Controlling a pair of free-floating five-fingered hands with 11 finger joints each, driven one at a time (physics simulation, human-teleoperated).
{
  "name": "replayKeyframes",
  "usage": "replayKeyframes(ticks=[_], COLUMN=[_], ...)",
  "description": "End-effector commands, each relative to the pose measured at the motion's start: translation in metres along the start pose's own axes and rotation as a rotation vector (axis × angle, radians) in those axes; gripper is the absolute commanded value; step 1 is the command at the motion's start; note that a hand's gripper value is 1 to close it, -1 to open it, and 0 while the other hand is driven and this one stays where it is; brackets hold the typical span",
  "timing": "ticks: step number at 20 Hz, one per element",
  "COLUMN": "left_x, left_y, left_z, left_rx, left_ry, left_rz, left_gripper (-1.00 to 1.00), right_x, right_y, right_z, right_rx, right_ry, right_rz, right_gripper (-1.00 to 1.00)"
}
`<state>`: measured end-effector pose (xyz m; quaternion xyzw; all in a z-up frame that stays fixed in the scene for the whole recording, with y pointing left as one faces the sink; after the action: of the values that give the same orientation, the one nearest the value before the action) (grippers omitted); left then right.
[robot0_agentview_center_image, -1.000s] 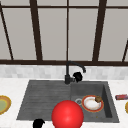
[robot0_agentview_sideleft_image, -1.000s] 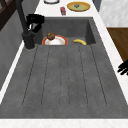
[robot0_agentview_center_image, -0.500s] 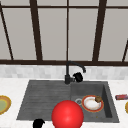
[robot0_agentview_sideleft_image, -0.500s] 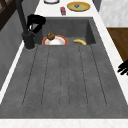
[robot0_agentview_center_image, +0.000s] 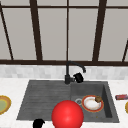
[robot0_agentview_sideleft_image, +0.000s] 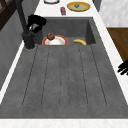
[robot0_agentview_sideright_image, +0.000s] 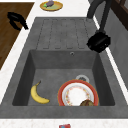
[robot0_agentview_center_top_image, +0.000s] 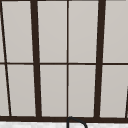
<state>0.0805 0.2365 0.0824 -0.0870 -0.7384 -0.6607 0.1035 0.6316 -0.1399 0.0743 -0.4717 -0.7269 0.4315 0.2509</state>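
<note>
The right hand (robot0_agentview_center_image: 78, 77) hovers just beside the base of the black faucet (robot0_agentview_center_image: 68, 75), at the back edge of the sink (robot0_agentview_center_image: 45, 92). In the left side view this hand (robot0_agentview_sideleft_image: 36, 22) looks to have its fingers curled next to the faucet's post, and the right side view shows it (robot0_agentview_sideright_image: 98, 42) bunched up near the faucet, but whether the fingers actually grasp the handle cannot be told.

The left hand (robot0_agentview_center_image: 38, 123) hangs at the front edge of the sink, over the tabletop's rim; in the right side view it (robot0_agentview_sideright_image: 17, 20) floats above the wooden floor, well apart from the sink, with its fingers curled and holding nothing.

In the basin lies a red-rimmed plate (robot0_agentview_sideright_image: 78, 96) with a brown muffin (robot0_agentview_sideright_image: 86, 102) on its edge, and a banana (robot0_agentview_sideright_image: 38, 94) lies beside the plate, near the side wall. A large red ball (robot0_agentview_center_image: 67, 115) shows at the front of the sink in the front view. On the tabletop sit a yellow plate (robot0_agentview_sideright_image: 51, 6) with some food beyond the draining board and a small red packet (robot0_agentview_center_image: 121, 96) at the right.
</note>
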Motion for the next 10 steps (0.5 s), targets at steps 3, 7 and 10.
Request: replayKeyframes(ticks=[3, 7, 10], left_x=[0.0000, 0.0000, 0.0000], left_y=[0.0000, 0.0000, 0.0000], left_z=[0.0000, 0.0000, 0.0000], left_rx=[0.000, 0.000, 0.000], left_ry=[0.000, 0.000, 0.000], left_rz=[0.000, 0.000, 0.000], left_gripper=[0.00, 0.00, 0.00], right_x=[-0.0200, -0.0221, -0.0250], right_y=[0.0145, 0.0153, 0.0182], right_z=[0.0208, 0.0211, 0.0224], right_rx=[-0.046, -0.054, -0.067], right_ry=[0.035, 0.024, 0.012], right_rz=[-0.068, -0.074, -0.082], right_gripper=[1.00, 1.00, 1.00])
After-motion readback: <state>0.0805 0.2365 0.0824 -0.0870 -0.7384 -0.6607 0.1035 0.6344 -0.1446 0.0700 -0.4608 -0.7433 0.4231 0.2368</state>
